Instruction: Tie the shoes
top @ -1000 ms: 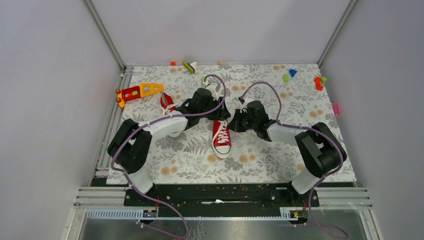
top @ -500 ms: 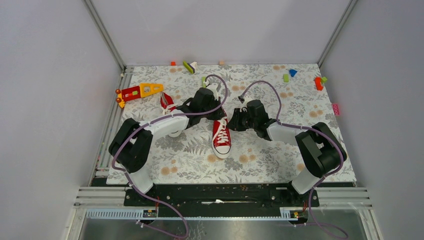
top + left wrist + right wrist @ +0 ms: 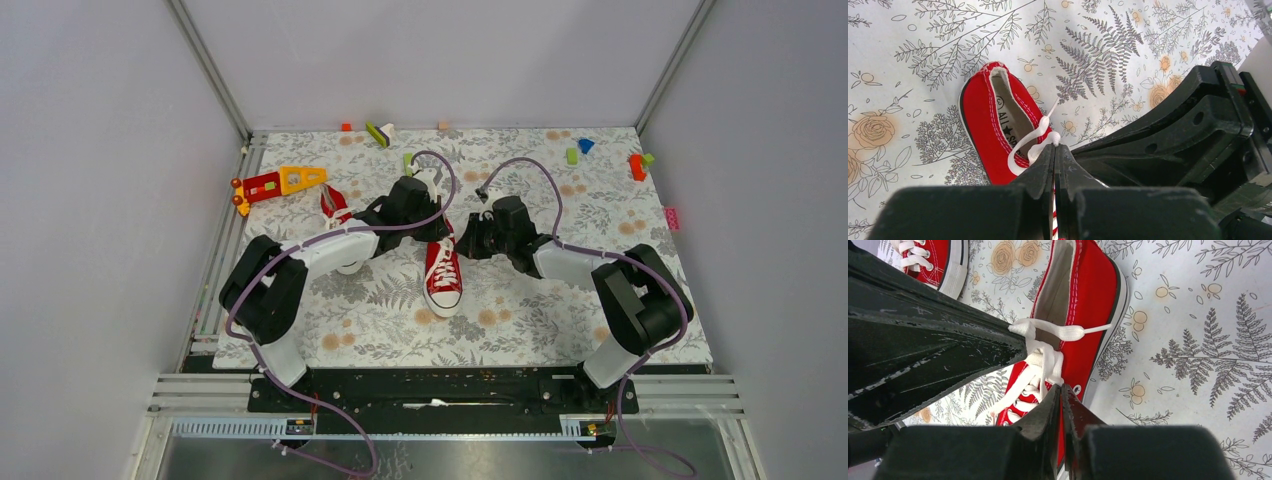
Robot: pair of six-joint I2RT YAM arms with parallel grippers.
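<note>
One red sneaker (image 3: pixel 443 277) lies mid-table with its toe toward the near edge. It also shows in the left wrist view (image 3: pixel 990 127) and the right wrist view (image 3: pixel 1090 300). My left gripper (image 3: pixel 436 231) is over its heel end, and in its wrist view (image 3: pixel 1054 149) it is shut on a loop of white lace (image 3: pixel 1034 141). My right gripper (image 3: pixel 463 243), seen in its wrist view (image 3: pixel 1061 389), is shut on another lace strand (image 3: pixel 1047 362) at the shoe's right side. The second sneaker (image 3: pixel 335 204) lies to the left, partly hidden under my left arm; its toe also shows (image 3: pixel 934 261).
A red-and-yellow toy piece (image 3: pixel 281 182) lies at the far left. Small coloured blocks sit along the far edge (image 3: pixel 378 132) and at the far right (image 3: pixel 636 165), and a pink one (image 3: pixel 672 217) is at the right edge. Walls enclose the floral mat (image 3: pixel 520 320).
Both grippers have crept slightly toward the far side, the left closing and the right staying shut at the shoe's opening. The shoe has not moved.
</note>
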